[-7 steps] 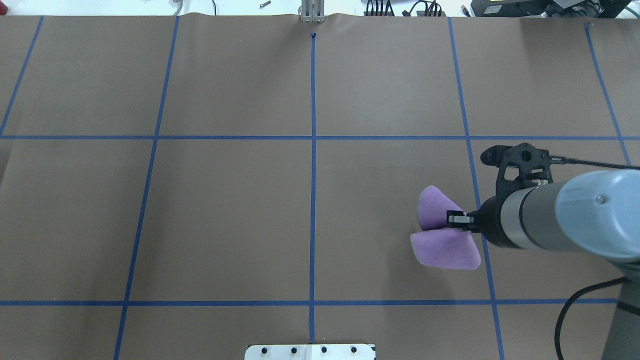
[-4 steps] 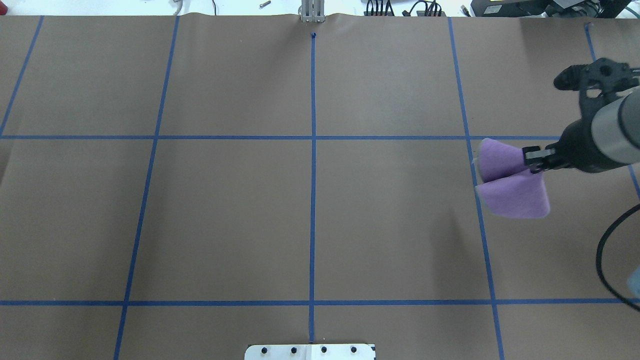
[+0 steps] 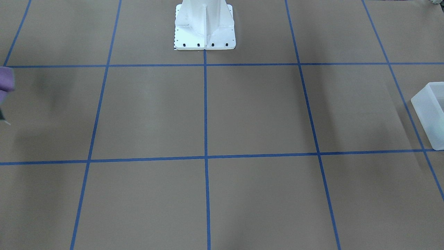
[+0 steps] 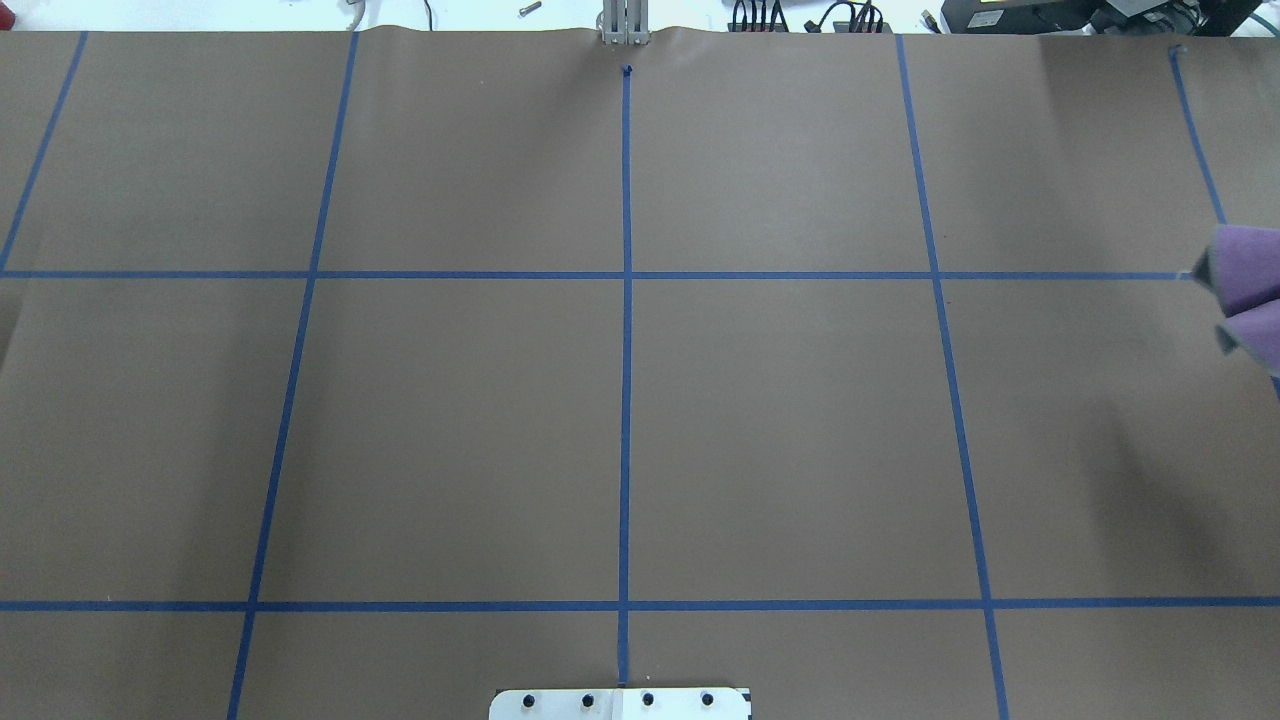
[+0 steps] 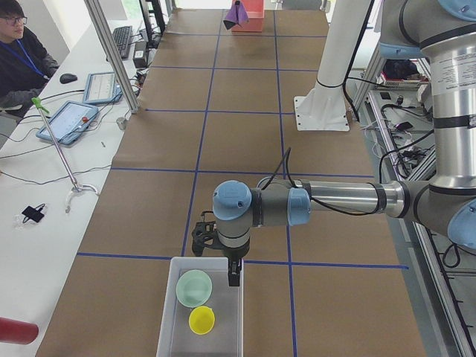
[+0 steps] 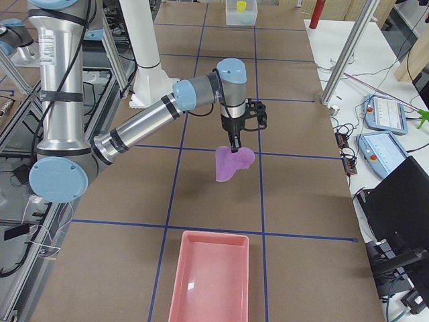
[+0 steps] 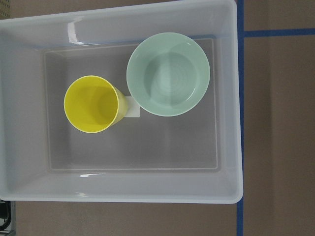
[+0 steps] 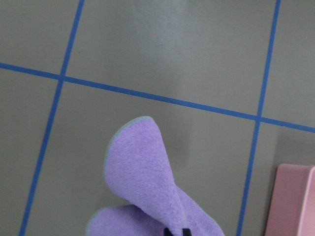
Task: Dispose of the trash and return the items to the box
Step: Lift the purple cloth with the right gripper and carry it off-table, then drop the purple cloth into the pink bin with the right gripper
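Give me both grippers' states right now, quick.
Left gripper: cannot be told.
Right gripper: closed, holding the purple cloth.

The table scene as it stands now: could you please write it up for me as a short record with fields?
box: frosted white, open-topped, standing on the table
in the box: green bowl and yellow cup, both upright, side by side
left gripper: above the box's rim; whether the jaws are open cannot be told
right gripper: jaws shut on the purple cloth
purple cloth: hanging folded from the jaws, short of the pink tray
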